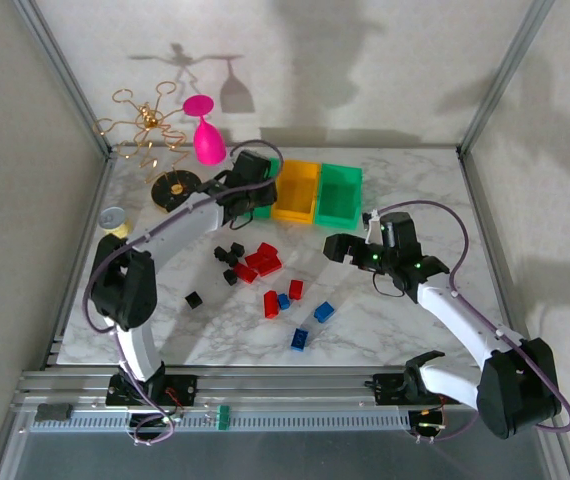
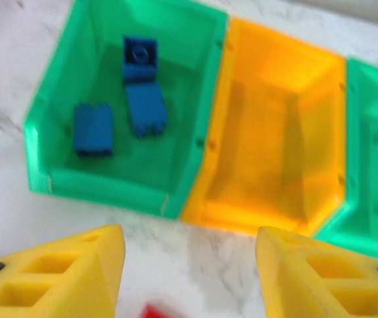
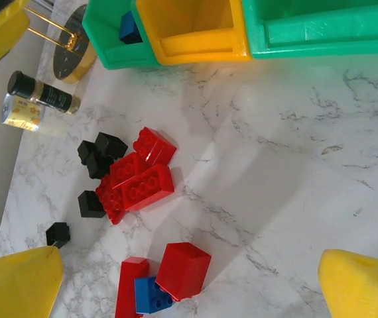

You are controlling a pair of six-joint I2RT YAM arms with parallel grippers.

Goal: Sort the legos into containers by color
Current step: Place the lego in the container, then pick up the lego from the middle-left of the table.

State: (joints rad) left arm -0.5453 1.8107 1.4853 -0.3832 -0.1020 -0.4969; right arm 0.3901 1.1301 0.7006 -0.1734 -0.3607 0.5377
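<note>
Both jaws gape empty: left gripper (image 2: 188, 265) above the green bin (image 2: 50, 180), right gripper (image 3: 189, 281) by bottom-centre red bricks (image 3: 182, 268) touching a blue brick (image 3: 150, 295). One grab might lift both colours.

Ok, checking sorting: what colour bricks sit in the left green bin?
Blue plastic bricks, best in left wrist view.

The left arm (image 1: 180, 225) stretches far from its base, its left gripper (image 2: 189, 265) poised just near-left of the orange bin (image 1: 297, 190), jaws apart and empty above the bench (image 1: 415, 180). The right arm (image 1: 455, 310) bends at the elbow, and the right gripper (image 1: 337, 247) hangs near-right of that bin, jaws spread wide, holding nothing.
</note>
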